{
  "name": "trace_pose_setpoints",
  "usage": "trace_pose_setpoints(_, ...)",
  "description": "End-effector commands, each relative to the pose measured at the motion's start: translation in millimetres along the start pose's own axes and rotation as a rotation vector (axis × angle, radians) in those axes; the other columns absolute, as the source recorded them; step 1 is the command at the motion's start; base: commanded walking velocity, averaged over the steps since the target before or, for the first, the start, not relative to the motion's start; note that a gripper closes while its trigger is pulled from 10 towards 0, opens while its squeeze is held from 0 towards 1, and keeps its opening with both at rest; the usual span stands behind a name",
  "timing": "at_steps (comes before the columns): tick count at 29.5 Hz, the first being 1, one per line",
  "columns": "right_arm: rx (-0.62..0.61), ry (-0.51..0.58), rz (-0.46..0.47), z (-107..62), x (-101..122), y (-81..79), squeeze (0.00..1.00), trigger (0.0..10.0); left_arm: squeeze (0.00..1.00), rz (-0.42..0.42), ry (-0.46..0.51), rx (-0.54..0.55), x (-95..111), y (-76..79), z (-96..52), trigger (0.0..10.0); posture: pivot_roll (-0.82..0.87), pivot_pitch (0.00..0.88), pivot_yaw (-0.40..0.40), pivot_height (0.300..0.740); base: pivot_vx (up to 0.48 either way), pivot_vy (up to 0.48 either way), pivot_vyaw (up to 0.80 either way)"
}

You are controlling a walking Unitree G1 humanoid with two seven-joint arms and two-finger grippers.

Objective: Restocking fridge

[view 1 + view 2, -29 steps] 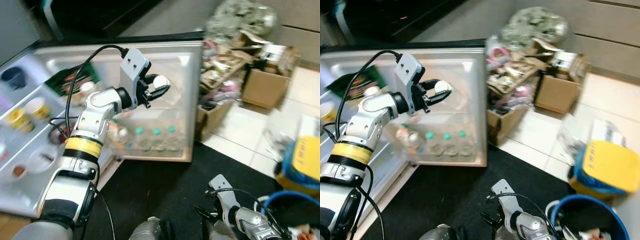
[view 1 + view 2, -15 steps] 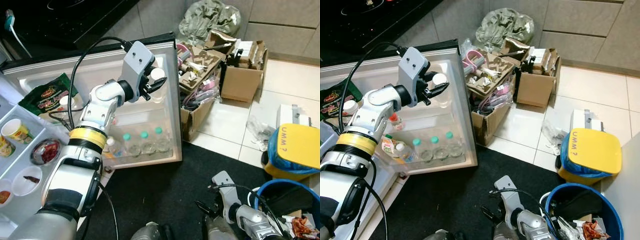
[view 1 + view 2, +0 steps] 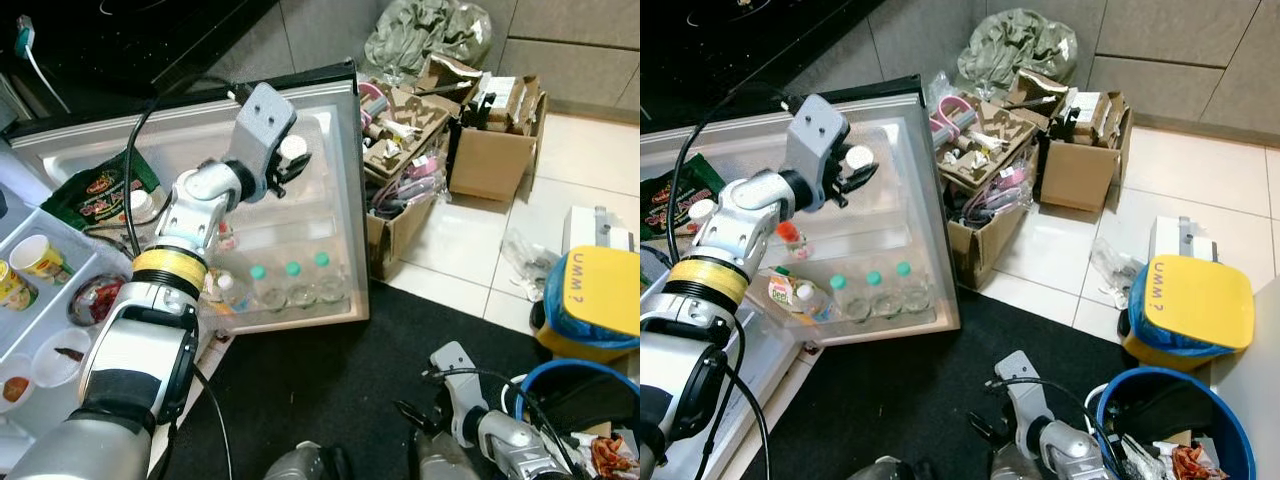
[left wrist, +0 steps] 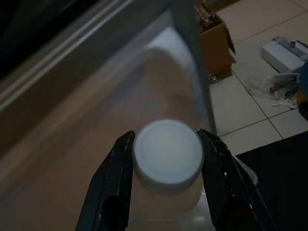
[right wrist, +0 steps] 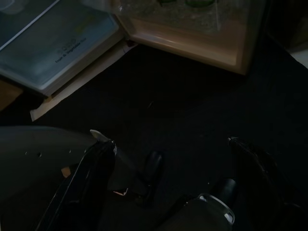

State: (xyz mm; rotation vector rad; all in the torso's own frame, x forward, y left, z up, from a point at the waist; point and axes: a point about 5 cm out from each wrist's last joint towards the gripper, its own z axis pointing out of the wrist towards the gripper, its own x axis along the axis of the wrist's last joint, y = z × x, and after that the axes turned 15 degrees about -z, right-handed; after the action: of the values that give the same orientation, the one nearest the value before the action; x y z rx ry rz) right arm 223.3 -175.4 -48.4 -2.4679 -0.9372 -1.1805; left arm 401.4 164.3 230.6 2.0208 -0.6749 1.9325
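White-capped translucent plastic bottle (image 4: 167, 159) was clamped at the cap between the left hand's (image 3: 288, 162) black fingers, now closer in over the clear upper shelf (image 3: 300, 228) of the open white fridge door (image 3: 340, 120) than a second ago. Placement looked imminent. Right hand (image 5: 168, 159) hung idle over the black floor mat (image 3: 300, 390), fingers spread wide.

Much of the bottle and the right arm stays out of sight.

The left gripper (image 4: 166, 159) covers both sides of the white-capped bottle (image 4: 167, 153), whose lower body is cut off. The right gripper (image 5: 168, 163) is dark, its base cropped. Shelf labels are too small to read.
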Motion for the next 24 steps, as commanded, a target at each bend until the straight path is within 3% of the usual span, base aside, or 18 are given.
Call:
trace_pose_setpoints(1,0.012,-0.001,0.018,-1.1,-6,-5.7,0.0,10.0,0.0,-0.047,0.015,0.027,0,-4.4,-0.3,10.0,-0.08,0.211,0.175,0.74,0.0,0.0,0.0)
trace_pose_setpoints(8,0.016,0.004,0.036,-3.4,-13,-12.3,0.0,10.0,0.0,-0.116,-0.018,0.005,-12,5.5,8.4,10.0,-0.09,0.249,0.192,0.74,0.0,0.0,0.0)
trace_pose_setpoints(17,0.012,0.012,0.044,-5.2,-16,-15.3,0.0,10.0,0.0,-0.186,0.006,-0.098,-11,26.3,20.1,10.0,-0.1,0.257,0.199,0.74,0.0,0.0,0.0)
trace_pose_setpoints(24,0.01,0.01,0.036,-6.5,-17,-13.1,0.0,10.0,0.0,-0.198,0.017,-0.122,-8,33.7,25.0,10.0,-0.11,0.243,0.198,0.74,0.0,0.0,0.0)
